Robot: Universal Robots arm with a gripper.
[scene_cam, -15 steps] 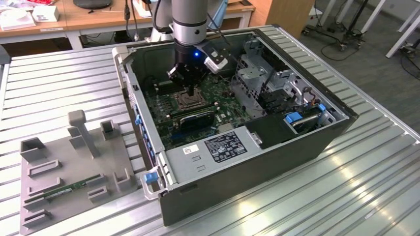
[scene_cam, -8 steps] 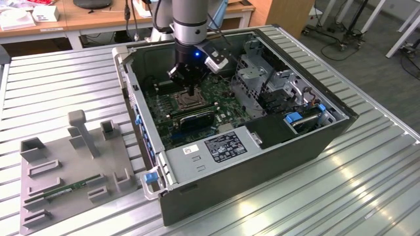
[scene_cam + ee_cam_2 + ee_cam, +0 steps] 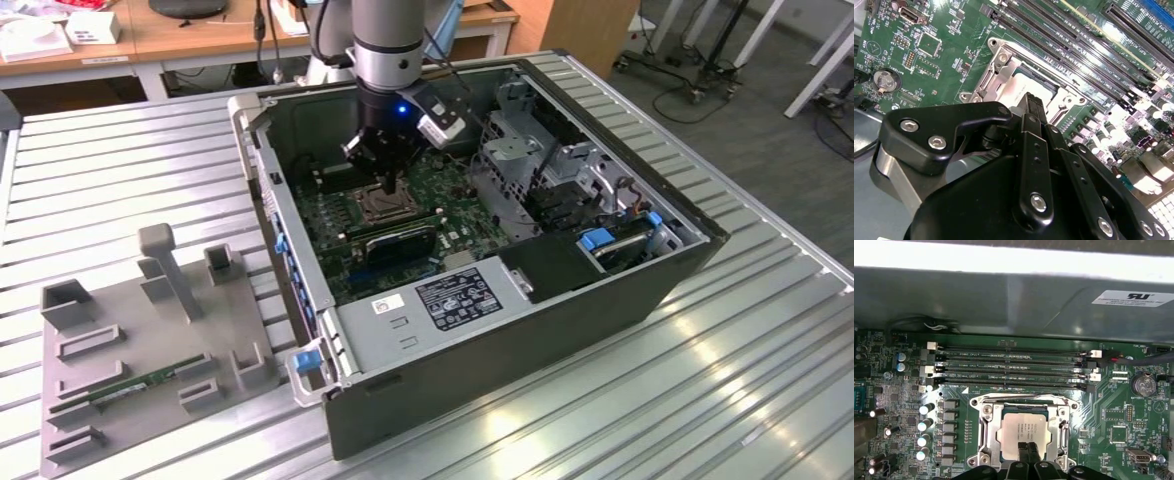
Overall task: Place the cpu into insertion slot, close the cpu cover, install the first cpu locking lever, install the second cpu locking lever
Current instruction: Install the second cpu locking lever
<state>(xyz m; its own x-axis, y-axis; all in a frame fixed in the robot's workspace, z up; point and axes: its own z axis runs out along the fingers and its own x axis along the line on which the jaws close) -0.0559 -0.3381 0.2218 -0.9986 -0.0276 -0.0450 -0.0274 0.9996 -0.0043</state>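
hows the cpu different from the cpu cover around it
Shape: the cpu is a solid flat square, while the cpu cover is an open frame with a large window.
Size: the cpu cover is larger and rings the cpu.
Finish: the cpu top is dull silver-tan, and the cpu cover is a brighter silver.
Both look metallic and appear to lie flat on the green motherboard.

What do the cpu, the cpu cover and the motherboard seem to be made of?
The cpu: metal top, dull silver-tan and matte; it reflects light softly. The cpu cover: probably stamped steel, bright silvery; its edges glint. The motherboard: green coated circuit laminate, perhaps fibreglass; soldered parts stand on it.
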